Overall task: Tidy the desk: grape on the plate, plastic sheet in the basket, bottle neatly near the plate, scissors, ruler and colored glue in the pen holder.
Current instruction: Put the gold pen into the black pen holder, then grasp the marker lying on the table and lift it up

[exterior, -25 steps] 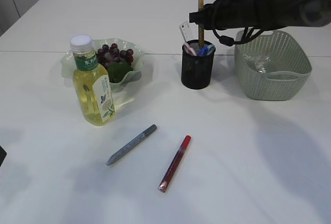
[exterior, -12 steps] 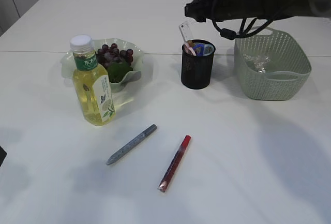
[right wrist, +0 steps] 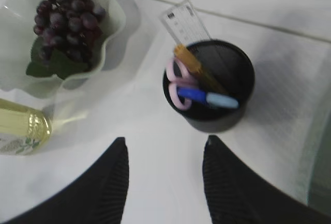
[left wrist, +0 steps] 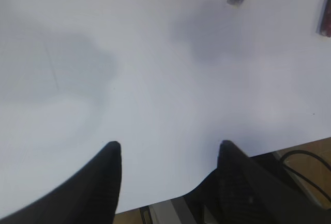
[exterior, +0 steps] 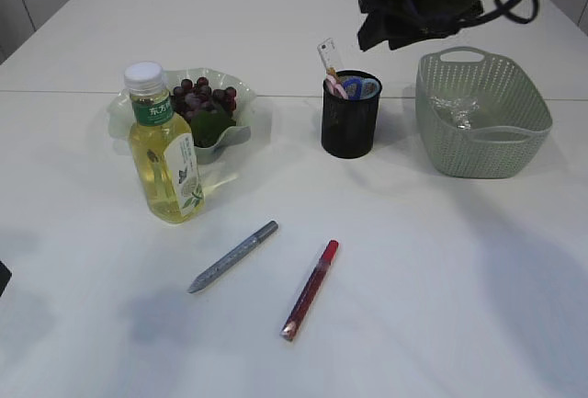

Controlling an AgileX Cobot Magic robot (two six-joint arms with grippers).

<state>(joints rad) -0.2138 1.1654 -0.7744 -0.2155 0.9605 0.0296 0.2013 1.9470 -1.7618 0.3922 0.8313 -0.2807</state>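
The two glue pens still on the desk (exterior: 441,278) govern the coming move: the red glue pen (exterior: 310,289) and the grey glue pen (exterior: 233,256) lie flat near the front edge, side by side but apart, each with its long axis running diagonally from lower left to upper right. The right pincer (right wrist: 164,182), jaws apart and empty, hangs above and to the right of the pen holder (exterior: 350,115), so both pens lie well forward and to the left of it. The left pincer (left wrist: 168,154), jaws likewise apart and empty, hovers over bare desk at the near edge, with the pens' tips showing toward the top right of its view; it appears the nearer arm. The pen holder already carries scissors (right wrist: 178,81), ruler (right wrist: 183,23) and further sticks, leaving limited room. The grapes (exterior: 202,96) sit on the plate (exterior: 124,108), the bottle (exterior: 165,150) stands upright just beside it, and the plastic sheet (exterior: 459,113) lies in the basket (exterior: 487,154). The desk surface is smooth, white and otherwise uncluttered.
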